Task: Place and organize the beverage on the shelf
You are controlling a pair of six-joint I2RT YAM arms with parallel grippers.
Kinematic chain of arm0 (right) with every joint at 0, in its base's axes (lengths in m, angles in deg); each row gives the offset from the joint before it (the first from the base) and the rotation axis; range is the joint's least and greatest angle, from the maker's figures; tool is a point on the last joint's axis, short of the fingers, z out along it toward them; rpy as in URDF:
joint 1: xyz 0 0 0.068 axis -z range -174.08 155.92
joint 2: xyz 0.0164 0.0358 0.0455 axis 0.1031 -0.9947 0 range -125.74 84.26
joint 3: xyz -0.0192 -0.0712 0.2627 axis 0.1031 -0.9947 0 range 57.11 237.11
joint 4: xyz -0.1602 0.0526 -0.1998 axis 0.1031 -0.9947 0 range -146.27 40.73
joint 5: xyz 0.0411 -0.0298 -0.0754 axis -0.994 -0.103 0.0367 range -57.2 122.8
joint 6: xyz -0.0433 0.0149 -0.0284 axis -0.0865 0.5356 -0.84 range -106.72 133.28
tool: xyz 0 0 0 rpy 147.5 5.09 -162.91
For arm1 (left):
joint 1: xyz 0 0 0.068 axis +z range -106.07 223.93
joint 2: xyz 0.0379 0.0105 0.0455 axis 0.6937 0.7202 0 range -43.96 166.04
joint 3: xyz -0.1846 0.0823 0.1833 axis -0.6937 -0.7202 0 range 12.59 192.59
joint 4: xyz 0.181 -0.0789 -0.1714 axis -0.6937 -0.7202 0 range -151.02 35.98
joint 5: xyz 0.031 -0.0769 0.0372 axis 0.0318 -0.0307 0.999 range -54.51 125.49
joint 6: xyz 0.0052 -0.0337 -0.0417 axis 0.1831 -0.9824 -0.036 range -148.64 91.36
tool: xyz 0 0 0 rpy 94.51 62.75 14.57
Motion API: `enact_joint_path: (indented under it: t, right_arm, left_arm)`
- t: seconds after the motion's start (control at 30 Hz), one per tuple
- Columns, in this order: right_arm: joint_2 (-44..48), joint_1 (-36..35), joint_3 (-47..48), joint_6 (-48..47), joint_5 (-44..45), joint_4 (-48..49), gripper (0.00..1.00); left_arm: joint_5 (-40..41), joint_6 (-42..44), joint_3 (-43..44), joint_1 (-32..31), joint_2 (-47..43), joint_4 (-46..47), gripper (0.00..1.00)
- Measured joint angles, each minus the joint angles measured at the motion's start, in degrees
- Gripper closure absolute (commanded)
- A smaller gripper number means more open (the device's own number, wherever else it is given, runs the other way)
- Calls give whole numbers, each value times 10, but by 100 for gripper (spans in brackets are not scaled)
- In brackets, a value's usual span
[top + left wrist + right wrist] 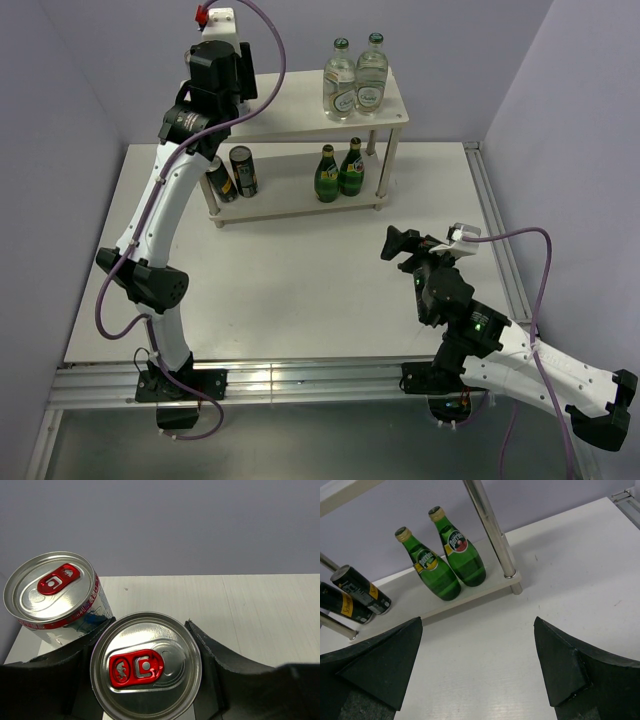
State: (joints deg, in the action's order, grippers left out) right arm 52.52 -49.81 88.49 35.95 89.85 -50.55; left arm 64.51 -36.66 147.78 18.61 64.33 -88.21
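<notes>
Arms: left stretched over shelf (300, 112), left claw (148, 625) clasping can (146, 666); right claw (477, 623) gaping, empty.

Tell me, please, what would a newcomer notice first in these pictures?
The left gripper reaches onto the top board of the shelf, its fingers close on both sides of a silver can with a red tab, a second can just beside it. Two clear bottles stand at that board's right end; below, two green bottles and two dark cans. The right gripper hangs open and empty over the table.
</notes>
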Motion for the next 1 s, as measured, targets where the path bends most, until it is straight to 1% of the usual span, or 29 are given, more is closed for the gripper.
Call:
enact_joint_path:
  t: [0.07, 0.1, 0.17, 0.2, 0.27, 0.3, 0.4, 0.47, 0.83, 0.9, 1.0]
  right_arm:
    - [0, 1, 0, 0, -1, 0, 1]
    - [0, 1, 0, 0, -1, 0, 1]
    - [-1, 1, 0, 0, -2, 0, 1]
    - [-2, 1, 0, 0, -2, 0, 1]
    - [-2, 1, 0, 0, -2, 0, 1]
    - [-3, 1, 0, 0, -2, 0, 1]
    - [-3, 1, 0, 0, -2, 0, 1]
    - [-3, 1, 0, 0, -2, 0, 1]
    - [-3, 1, 0, 0, -6, 0, 1]
    - [-4, 1, 0, 1, -6, 4, 1]
    - [-7, 2, -1, 0, -6, 7, 1]
  left_arm:
    - [-1, 1, 0, 0, 0, 0, 58]
    - [-1, 2, -1, 0, 0, 0, 50]
    - [-1, 3, -1, 0, 0, 1, 40]
    - [-1, 4, -2, 0, 0, 2, 31]
    - [-2, 8, -3, 0, 0, 5, 24]
    - [-1, 9, -4, 0, 0, 7, 19]
    - [-2, 11, -7, 0, 0, 15, 14]
    - [-1, 12, -9, 0, 0, 18, 13]
    - [-1, 9, -29, 0, 0, 23, 12]
    - [-3, 5, -42, 0, -5, 22, 10]
    - [-3, -5, -91, -5, -32, 23, 7]
